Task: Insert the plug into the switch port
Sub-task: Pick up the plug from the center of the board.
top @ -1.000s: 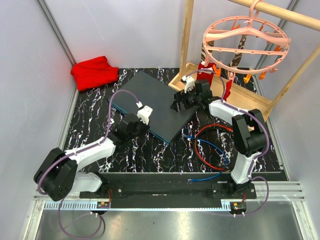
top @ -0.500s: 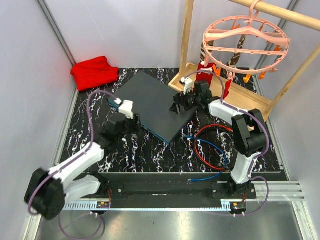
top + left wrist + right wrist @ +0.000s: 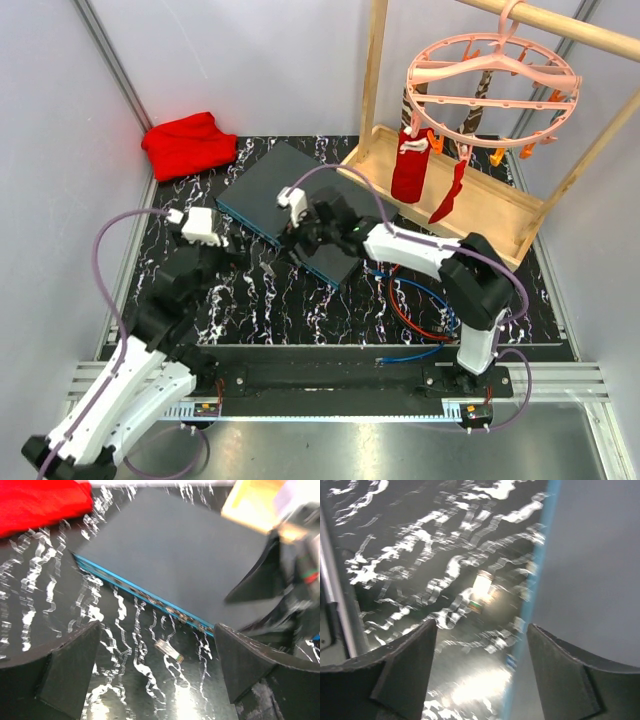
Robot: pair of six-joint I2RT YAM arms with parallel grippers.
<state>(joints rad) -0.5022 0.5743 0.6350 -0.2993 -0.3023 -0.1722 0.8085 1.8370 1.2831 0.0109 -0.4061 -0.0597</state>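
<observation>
**Left lets go, plug on the desk, right moves in**

The left end effector (image 3: 156, 627) stands wide with nothing between its fingers. 1 second ago it was shut at the switch's front edge. Since then it has opened fully and the arm has drawn back toward the left of the desk (image 3: 260, 300). Its wrist camera shows what it leaves behind: the plug (image 3: 168, 651), small and pale, lies loose on the desk just beside the teal front edge of the switch (image 3: 175, 555), in no socket.

The right end effector (image 3: 481, 626) is also parted and holds nothing. It has swung from the switch's far right corner across to that same front edge. Its own view is blurred, but a bright spot below it, close to the teal strip, is probably the plug.

The switch lies flat and angled mid-desk, with red and blue cables (image 3: 420, 300) coiled to its right.

So the insertion is not made. As I judge it, the plug now has to be picked up again, likely by the right arm, and turned to face a socket.
</observation>
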